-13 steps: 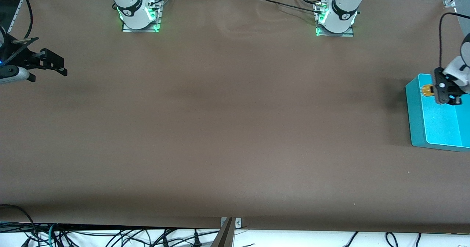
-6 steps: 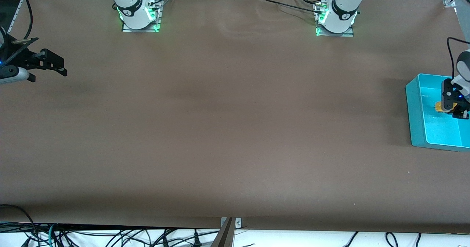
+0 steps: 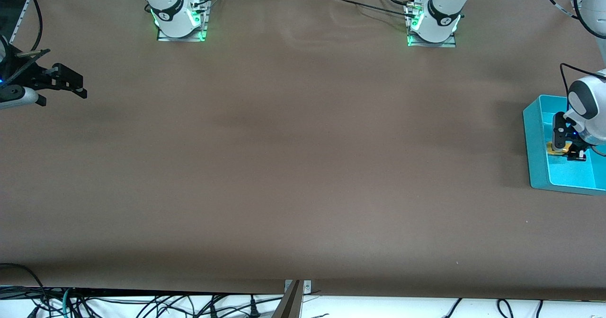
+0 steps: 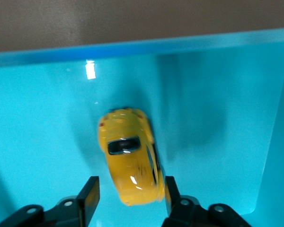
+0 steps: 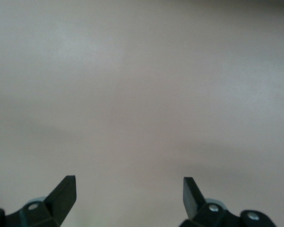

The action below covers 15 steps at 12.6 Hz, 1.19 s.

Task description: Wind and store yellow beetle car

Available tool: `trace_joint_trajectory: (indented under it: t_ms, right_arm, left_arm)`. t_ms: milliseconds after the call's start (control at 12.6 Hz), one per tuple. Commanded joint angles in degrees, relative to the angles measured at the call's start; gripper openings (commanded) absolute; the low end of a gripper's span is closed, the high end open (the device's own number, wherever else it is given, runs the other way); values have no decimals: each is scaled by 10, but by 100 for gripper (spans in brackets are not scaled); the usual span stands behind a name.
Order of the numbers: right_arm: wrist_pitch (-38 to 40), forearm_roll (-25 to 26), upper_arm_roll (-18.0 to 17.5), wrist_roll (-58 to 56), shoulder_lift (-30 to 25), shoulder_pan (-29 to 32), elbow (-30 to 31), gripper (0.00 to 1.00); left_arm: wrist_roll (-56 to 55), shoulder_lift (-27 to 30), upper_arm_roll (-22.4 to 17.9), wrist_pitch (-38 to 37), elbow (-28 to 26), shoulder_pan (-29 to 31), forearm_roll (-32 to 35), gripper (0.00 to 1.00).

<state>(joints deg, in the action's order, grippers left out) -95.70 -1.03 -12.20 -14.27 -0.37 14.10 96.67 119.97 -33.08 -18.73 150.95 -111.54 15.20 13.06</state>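
The yellow beetle car (image 3: 553, 148) lies in the teal bin (image 3: 537, 166) at the left arm's end of the table. In the left wrist view the car (image 4: 130, 161) rests on the bin's floor (image 4: 213, 104), its roof up. My left gripper (image 3: 565, 150) is down inside the bin and open around the car (image 4: 130, 191). One finger (image 4: 89, 196) stands clear of the car; the other finger (image 4: 171, 191) is right beside it. My right gripper (image 3: 71, 82) is open and empty (image 5: 129, 187) over bare table at the right arm's end, where that arm waits.
The brown table (image 3: 303, 157) carries nothing but the bin. The bin's walls (image 4: 132, 46) stand close round my left gripper. Cables hang below the table's front edge (image 3: 142, 304).
My left gripper has carried the car from over the bin's corner down into the bin, toward the front camera. Its fingers now stand apart from the car. The right arm has not moved.
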Motion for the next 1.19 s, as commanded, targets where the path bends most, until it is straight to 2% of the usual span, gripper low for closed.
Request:
trace_joint_trajectory:
  t_ms: [0, 158, 238, 554, 950, 1108]
  right_arm:
    - [6, 2, -1, 6, 5, 0, -11, 100]
    - [6, 2, -1, 6, 5, 0, -11, 100]
    - [6, 2, -1, 6, 5, 0, -11, 100]
    - [5, 2, -1, 7, 5, 0, -11, 100]
    - [6, 2, -1, 7, 5, 0, -11, 100]
    - [8, 2, -1, 6, 5, 0, -11, 100]
  left_arm:
    - [18, 19, 0, -24, 11, -2, -22, 100]
    - [11, 55, 0, -56, 15, -2, -25, 100]
    - [-9, 81, 0, -95, 18, -2, -37, 100]
    - [-131, 191, -1, -205, 18, -11, -107, 100]
    - [-464, 292, 9, -395, 19, -67, -120, 100]
    - [-580, 311, 70, -452, 53, -67, -146, 100]
